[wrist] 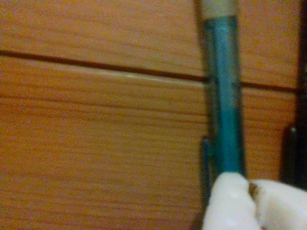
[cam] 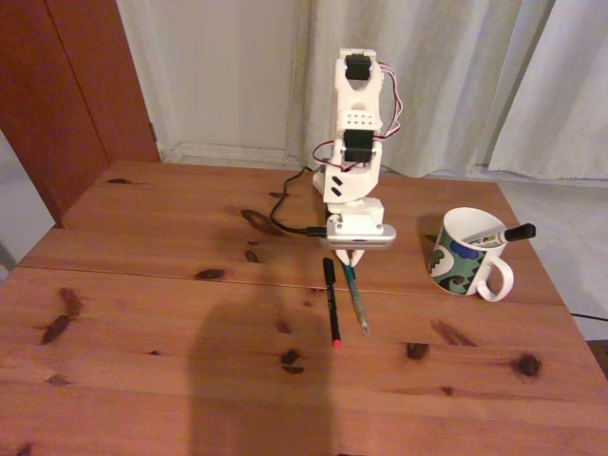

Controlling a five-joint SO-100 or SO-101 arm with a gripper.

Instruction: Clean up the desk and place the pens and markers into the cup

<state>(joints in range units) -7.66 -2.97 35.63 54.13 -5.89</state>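
Observation:
On the wooden desk (cam: pixel 142 313) lie a thin black pen with a red tip (cam: pixel 331 302) and a teal-green pen (cam: pixel 357 300), side by side. The white mug (cam: pixel 463 255) stands at the right with the white marker inside; its black cap (cam: pixel 519 231) sticks out over the rim. My gripper (cam: pixel 353 258) is lowered onto the teal pen's far end. In the wrist view the teal pen (wrist: pixel 225 96) runs straight up from my gripper (wrist: pixel 252 191), whose white fingers (wrist: pixel 228 203) are pressed together over its end. The black pen (wrist: pixel 292 153) shows at the right edge.
A dark cable (cam: pixel 285 214) loops on the desk beside the arm's base. A plank seam (wrist: pixel 96 67) crosses the desk under the pens. Curtains hang behind the desk, and a broad shadow falls on its near part.

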